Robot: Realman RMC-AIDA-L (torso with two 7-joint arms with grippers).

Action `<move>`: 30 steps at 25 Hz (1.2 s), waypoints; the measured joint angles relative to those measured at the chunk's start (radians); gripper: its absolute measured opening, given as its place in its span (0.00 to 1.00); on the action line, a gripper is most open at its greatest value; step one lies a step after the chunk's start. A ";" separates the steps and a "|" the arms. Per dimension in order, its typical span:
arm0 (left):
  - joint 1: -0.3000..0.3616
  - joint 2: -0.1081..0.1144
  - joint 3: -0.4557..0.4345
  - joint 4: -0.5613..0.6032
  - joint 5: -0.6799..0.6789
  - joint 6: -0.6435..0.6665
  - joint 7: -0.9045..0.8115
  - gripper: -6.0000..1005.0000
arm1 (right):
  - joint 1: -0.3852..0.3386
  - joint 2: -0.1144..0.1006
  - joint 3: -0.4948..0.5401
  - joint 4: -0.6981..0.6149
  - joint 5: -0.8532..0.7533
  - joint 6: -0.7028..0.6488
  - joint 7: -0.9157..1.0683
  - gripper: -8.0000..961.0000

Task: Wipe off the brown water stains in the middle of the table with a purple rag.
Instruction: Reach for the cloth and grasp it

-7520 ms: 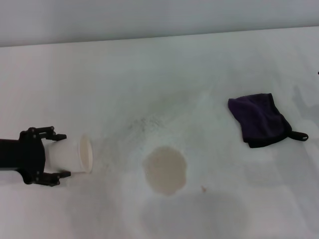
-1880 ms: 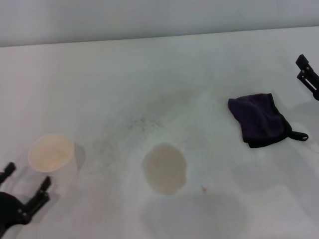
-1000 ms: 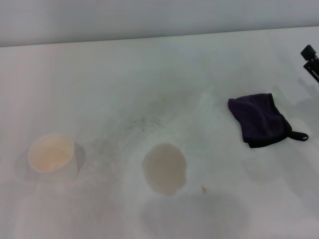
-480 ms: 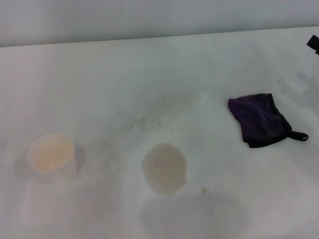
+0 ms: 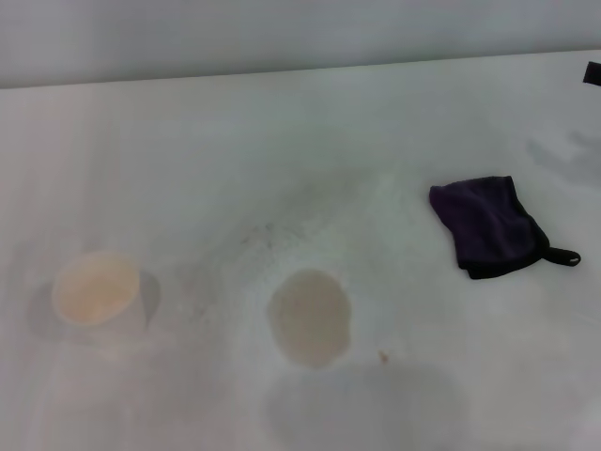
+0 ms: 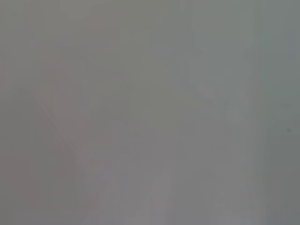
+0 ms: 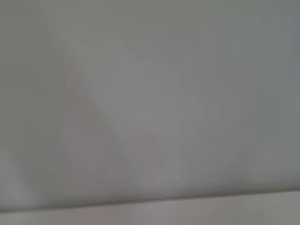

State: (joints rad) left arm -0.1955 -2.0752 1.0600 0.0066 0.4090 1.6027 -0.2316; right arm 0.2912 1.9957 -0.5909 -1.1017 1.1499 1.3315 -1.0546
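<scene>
**Wiping not yet begun**

We are seeing the brown water stains [image 5: 311, 318] lying unwiped mid-table [image 5: 310, 132], the purple rag [image 5: 488, 225] resting untouched at their two o'clock, well apart. Our right gripper [image 5: 593, 73] is only edging the rim at two o'clock; we cannot tell how its pincer stands. Our left is out of view. Everything remains.

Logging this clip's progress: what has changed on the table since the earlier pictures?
The left claw, which held the cup on its side, set it upright, let go and left the view. The right claw came in at the far right, then pulled back to the edge. The brown water stains and purple rag lie where they were.
</scene>
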 joint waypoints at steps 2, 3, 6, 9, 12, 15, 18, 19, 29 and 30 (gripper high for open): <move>-0.003 0.001 0.000 0.001 -0.014 -0.001 0.000 0.88 | 0.018 0.001 -0.028 -0.070 -0.088 0.011 0.078 0.90; -0.005 0.001 0.000 0.001 -0.018 -0.001 0.000 0.88 | 0.028 0.001 -0.051 -0.108 -0.137 0.016 0.118 0.90; -0.010 0.002 0.000 0.001 -0.029 -0.001 0.000 0.88 | 0.055 0.003 -0.147 -0.203 -0.256 0.034 0.223 0.90; -0.012 0.004 0.000 0.002 -0.037 -0.001 0.000 0.88 | 0.092 0.006 -0.239 -0.262 -0.344 0.069 0.317 0.90; -0.015 0.006 0.000 0.009 -0.050 -0.001 0.000 0.88 | 0.144 0.006 -0.337 -0.294 -0.424 0.109 0.408 0.90; -0.016 0.006 0.000 0.025 -0.053 -0.002 0.000 0.88 | 0.187 0.008 -0.446 -0.306 -0.501 0.133 0.485 0.90; -0.016 0.006 0.000 0.036 -0.053 -0.005 0.000 0.88 | 0.219 0.014 -0.549 -0.307 -0.577 0.141 0.557 0.90; -0.016 0.007 0.001 0.037 -0.053 -0.007 0.000 0.88 | 0.226 0.015 -0.573 -0.305 -0.591 0.143 0.577 0.90; -0.009 0.007 0.009 0.045 -0.039 -0.013 0.008 0.88 | 0.244 0.017 -0.765 -0.228 -0.704 0.115 0.721 0.90; -0.006 0.007 0.008 0.047 -0.039 -0.014 0.009 0.88 | 0.250 0.017 -0.774 -0.215 -0.707 0.108 0.724 0.90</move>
State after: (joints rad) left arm -0.2018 -2.0683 1.0683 0.0532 0.3698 1.5892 -0.2225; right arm 0.5413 2.0128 -1.3650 -1.3167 0.4427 1.4390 -0.3302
